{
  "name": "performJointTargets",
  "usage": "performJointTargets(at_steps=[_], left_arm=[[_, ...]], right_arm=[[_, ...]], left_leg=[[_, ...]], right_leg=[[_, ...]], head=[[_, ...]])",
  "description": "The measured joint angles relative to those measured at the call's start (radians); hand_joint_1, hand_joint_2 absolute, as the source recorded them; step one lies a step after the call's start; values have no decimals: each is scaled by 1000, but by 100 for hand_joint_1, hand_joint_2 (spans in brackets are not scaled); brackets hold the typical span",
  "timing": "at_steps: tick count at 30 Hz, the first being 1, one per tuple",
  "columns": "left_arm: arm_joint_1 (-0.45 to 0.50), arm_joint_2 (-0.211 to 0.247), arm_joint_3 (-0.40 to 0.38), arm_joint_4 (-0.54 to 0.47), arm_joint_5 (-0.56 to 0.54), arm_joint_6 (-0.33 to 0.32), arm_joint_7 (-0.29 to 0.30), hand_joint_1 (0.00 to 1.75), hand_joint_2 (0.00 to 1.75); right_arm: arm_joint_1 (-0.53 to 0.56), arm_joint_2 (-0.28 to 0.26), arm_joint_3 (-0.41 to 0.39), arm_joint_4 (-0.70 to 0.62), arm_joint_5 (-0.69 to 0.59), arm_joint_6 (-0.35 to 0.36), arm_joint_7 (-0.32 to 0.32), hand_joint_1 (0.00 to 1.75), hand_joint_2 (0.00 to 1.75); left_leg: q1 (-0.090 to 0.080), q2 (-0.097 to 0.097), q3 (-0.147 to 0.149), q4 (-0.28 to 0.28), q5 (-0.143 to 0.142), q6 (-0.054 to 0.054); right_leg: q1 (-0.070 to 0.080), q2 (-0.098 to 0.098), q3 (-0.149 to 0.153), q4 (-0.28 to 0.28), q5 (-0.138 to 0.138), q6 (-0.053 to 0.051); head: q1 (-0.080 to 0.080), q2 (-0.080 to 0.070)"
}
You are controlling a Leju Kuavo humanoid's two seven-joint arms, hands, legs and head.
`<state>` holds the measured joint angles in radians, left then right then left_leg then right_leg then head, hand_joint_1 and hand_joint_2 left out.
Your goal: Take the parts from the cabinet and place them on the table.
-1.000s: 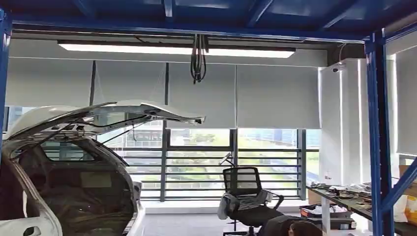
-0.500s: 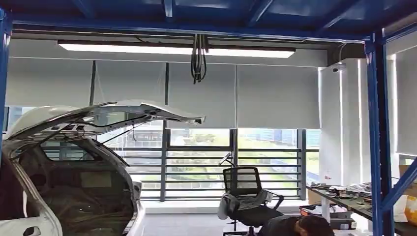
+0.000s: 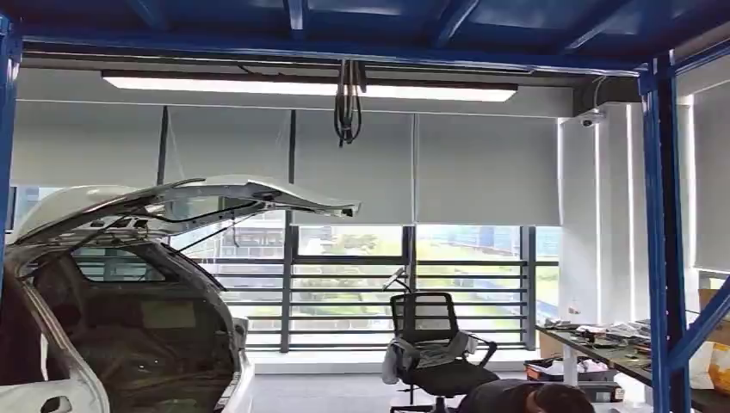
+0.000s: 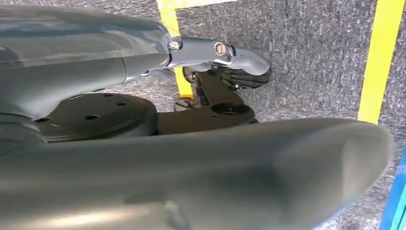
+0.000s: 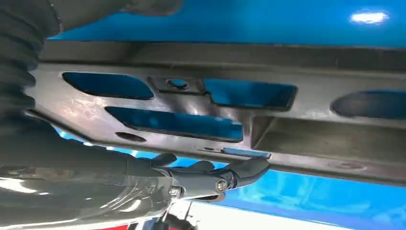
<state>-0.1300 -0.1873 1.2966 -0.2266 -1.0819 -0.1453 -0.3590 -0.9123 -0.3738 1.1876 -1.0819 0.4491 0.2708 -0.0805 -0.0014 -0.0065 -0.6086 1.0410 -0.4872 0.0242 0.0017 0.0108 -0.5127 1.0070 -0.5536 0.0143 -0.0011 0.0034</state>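
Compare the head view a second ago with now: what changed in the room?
Only the person crouching low beside the office chair moved: the head rose into view, then dipped and shifted slightly right. The car with its raised tailgate, the chair and the cluttered table stayed put.

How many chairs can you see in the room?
1. A black office chair stands in front of the window, between the white car with its raised hatch and the cluttered table. More chairs may be hidden below the picture's edge.
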Motion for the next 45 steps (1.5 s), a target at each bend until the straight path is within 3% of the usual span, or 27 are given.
performJointTargets(at_steps=[14,20,21,22,23,27,40,44,45], left_arm=[[0,-1,0,0,3,0,-2,0,0],[0,-1,-1,0,8,0,-10,0,0],[0,-1,-1,0,11,0,-11,0,0],[0,-1,-1,0,13,0,-13,0,0],[0,-2,-1,0,13,1,-14,0,0],[0,-3,-2,0,14,9,-17,0,0],[0,-3,-9,0,14,14,-30,0,0],[-1,-3,-22,0,-4,25,-66,0,0],[-1,-3,-26,0,-8,28,-73,0,175]], right_arm=[[3,34,23,90,139,-75,16,0,175],[17,49,3,113,283,-150,40,0,175],[23,52,-3,114,317,-163,50,58,175],[30,56,-8,114,352,-174,62,136,175],[37,59,-16,115,383,-182,72,175,175],[68,69,-47,117,472,-199,90,175,175],[119,72,-169,107,508,-207,48,175,175],[149,63,-207,85,535,-206,45,175,175],[160,60,-215,79,539,-207,45,175,175]], left_leg=[[0,0,1,0,0,0],[0,0,3,0,0,0],[0,0,4,0,0,0],[0,0,4,0,0,0],[0,0,4,0,0,0],[0,0,5,0,0,0],[0,0,9,0,0,0],[0,0,10,0,0,0],[0,0,11,0,0,0]], right_leg=[[0,0,0,0,0,0],[0,0,3,0,0,0],[0,0,3,0,0,0],[0,0,4,0,0,0],[0,0,4,0,0,0],[0,0,5,0,0,0],[0,0,8,0,0,0],[0,-1,9,-1,0,0],[0,-1,9,-1,0,0]], head=[[0,0],[0,0],[0,0],[0,0],[0,0],[0,0],[0,0],[0,0],[0,0]])
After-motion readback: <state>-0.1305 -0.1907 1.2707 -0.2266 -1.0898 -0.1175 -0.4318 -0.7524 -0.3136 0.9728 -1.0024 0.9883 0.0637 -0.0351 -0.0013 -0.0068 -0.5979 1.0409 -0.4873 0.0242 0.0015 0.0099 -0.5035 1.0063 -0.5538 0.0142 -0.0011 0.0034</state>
